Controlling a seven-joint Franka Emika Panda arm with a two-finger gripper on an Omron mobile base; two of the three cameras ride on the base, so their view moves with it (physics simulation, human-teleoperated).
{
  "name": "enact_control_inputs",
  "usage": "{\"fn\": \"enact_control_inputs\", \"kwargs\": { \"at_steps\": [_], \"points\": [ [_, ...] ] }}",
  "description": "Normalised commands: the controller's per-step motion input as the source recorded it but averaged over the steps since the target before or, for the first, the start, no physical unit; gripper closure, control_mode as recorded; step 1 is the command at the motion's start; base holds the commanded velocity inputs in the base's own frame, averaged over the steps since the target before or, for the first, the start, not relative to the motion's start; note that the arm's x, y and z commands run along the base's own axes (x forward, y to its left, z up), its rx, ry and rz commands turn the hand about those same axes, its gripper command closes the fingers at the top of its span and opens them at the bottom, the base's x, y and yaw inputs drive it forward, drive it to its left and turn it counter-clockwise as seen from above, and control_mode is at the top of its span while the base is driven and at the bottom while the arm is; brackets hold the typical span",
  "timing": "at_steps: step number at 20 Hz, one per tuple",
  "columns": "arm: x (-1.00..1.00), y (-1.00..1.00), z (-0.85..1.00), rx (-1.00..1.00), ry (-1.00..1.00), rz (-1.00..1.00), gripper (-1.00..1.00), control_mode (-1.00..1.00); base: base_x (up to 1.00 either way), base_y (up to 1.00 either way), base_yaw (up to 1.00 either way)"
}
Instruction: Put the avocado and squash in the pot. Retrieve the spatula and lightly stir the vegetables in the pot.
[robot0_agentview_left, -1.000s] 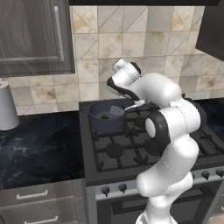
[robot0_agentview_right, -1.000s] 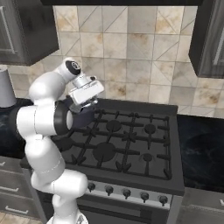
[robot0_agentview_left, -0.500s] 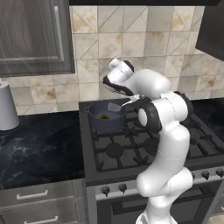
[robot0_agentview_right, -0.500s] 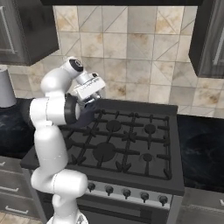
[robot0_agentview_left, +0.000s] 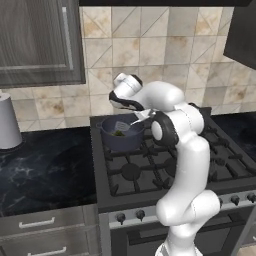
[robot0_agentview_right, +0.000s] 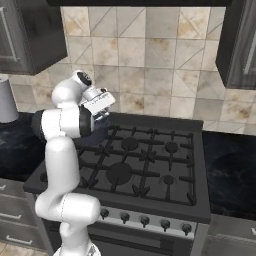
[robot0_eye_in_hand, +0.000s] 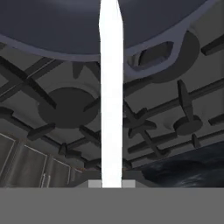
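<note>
Over the back-left burner, my gripper is clamped tight on the spatula handle. Its slotted head sits inside the pot, beside a green lump I cannot identify, on the stove.

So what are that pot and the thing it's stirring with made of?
The pot looks like matte dark blue-grey metal: smooth walls, cast-looking side handles, no shine. The spatula seems to be pale grey metal or plastic; its handle shows flat white in the hand view, so the finish stays unclear.
</note>
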Motion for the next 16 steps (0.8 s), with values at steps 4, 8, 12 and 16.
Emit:
{"fn": "enact_control_inputs", "kwargs": {
  "at_steps": [4, 8, 12, 16],
  "points": [
    [0.00, 0.32, 0.00, 0.00, 0.00, 0.04, 1.00, -1.00, 0.00, 0.00, 0.00],
    [0.16, 0.08, -0.08, 0.00, 0.00, 0.14, 1.00, -1.00, 0.00, 0.00, 0.00],
    [0.28, 0.00, -0.14, 0.00, 0.00, 0.13, 1.00, -1.00, 0.00, 0.00, 0.00],
    [0.17, 0.00, -0.02, 0.00, 0.01, 0.12, 1.00, -1.00, 0.00, 0.00, 0.00]
  ]
}}
